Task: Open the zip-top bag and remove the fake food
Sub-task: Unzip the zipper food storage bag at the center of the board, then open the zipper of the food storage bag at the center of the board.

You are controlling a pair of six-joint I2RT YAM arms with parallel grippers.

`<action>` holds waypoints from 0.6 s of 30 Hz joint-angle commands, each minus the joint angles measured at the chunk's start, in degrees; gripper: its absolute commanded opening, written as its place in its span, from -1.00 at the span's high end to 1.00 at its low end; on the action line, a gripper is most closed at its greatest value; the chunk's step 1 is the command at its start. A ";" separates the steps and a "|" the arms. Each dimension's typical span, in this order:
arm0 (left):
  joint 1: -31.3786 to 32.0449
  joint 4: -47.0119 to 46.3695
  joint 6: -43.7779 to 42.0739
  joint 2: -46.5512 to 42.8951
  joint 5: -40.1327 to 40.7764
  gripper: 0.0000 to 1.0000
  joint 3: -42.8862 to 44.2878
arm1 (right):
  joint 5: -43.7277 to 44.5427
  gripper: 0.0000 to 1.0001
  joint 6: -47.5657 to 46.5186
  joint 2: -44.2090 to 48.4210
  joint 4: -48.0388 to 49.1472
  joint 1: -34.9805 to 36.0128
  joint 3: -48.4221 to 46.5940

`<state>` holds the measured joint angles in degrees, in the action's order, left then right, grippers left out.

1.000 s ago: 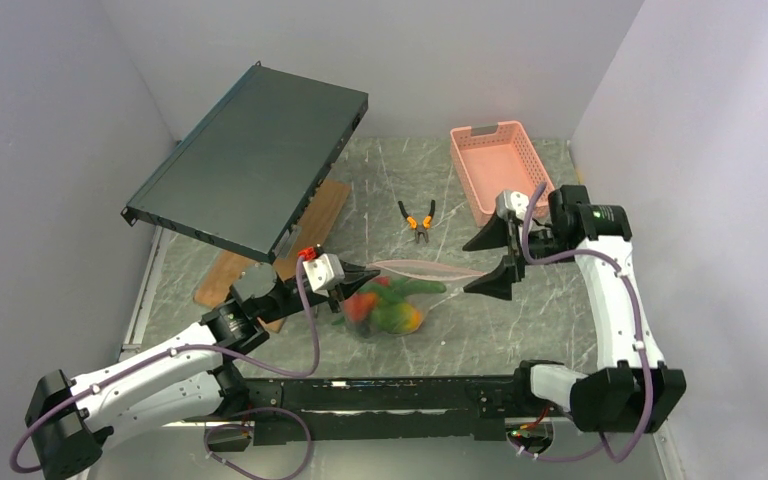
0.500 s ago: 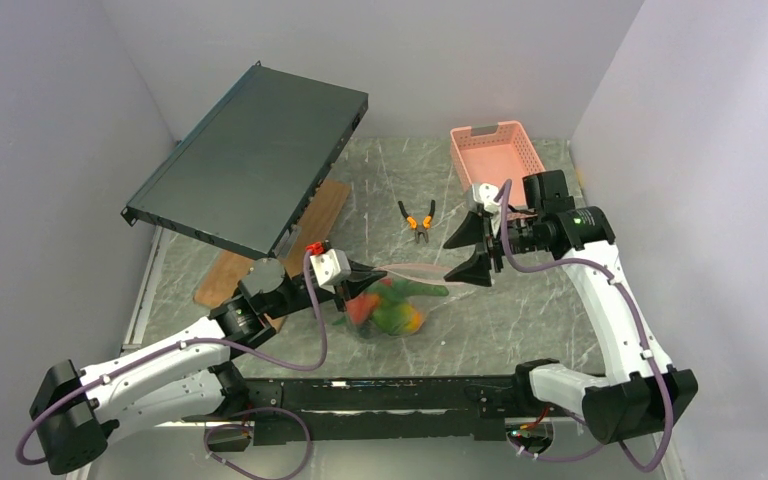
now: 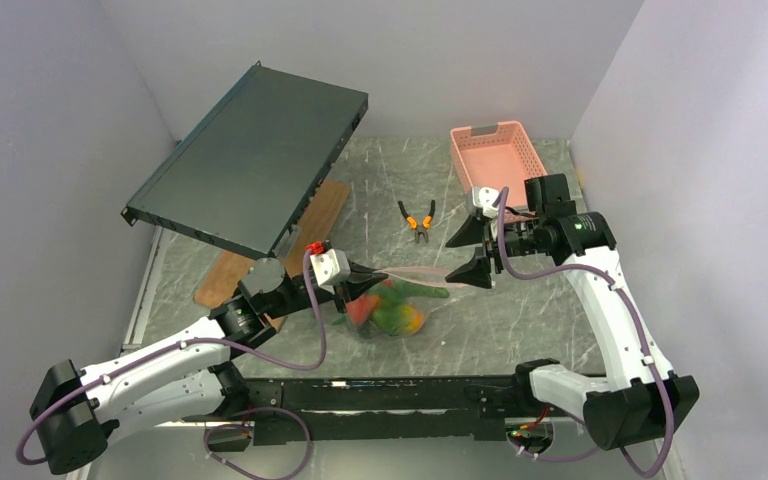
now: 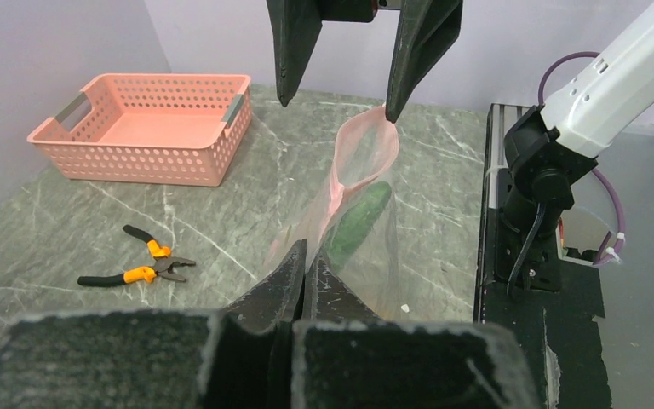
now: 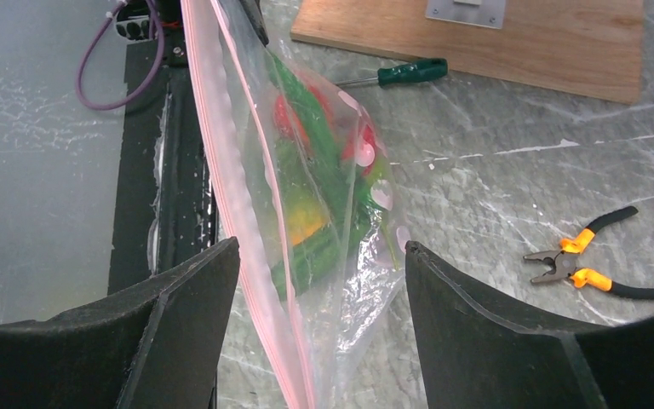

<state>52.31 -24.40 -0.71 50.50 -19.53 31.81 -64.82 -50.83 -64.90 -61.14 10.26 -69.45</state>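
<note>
Within right hand, perhaps, bag edge.

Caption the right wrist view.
Right gripper, jaws open, straddles the clear plastic zip-top bag of colourful plastic fake food.

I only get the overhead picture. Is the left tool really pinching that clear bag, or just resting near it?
Observer: Its own wrist camera shows the left tool shut on the pink edge of the bag.
Operator: And the other tool?
Observer: The right tool is open. The bag's pink edge passes between its two fingers, nearer one of them, and is not squeezed.
Operator: Is anything on the table hidden from my view?
Observer: Yes. A green-handled screwdriver lies beside the wooden board.
</note>
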 commanded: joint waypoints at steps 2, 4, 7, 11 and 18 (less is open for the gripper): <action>-0.07 -2.67 2.73 -0.23 -1.76 1.00 1.33 | -1.92 -0.47 -0.37 3.01 1.33 -1.04 1.12; -0.09 -2.89 3.13 -0.22 -2.12 1.00 1.26 | -2.78 -0.48 -0.35 3.36 1.57 -1.36 1.56; -0.06 -2.56 3.17 -0.23 -2.31 1.00 1.56 | -3.50 -0.48 -0.29 3.02 1.77 -1.59 1.77; -0.08 -2.96 3.51 -0.23 -2.48 1.00 1.57 | -3.34 -0.47 0.30 3.06 2.22 -1.56 1.91; -0.10 -2.70 3.57 -0.62 -2.91 1.00 1.81 | -3.28 -0.47 0.47 4.18 2.89 -1.99 2.78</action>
<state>52.31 -24.60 2.09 50.50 -21.17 31.81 -66.11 -50.48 -62.22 -59.90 8.82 -66.76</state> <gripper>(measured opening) 0.010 0.735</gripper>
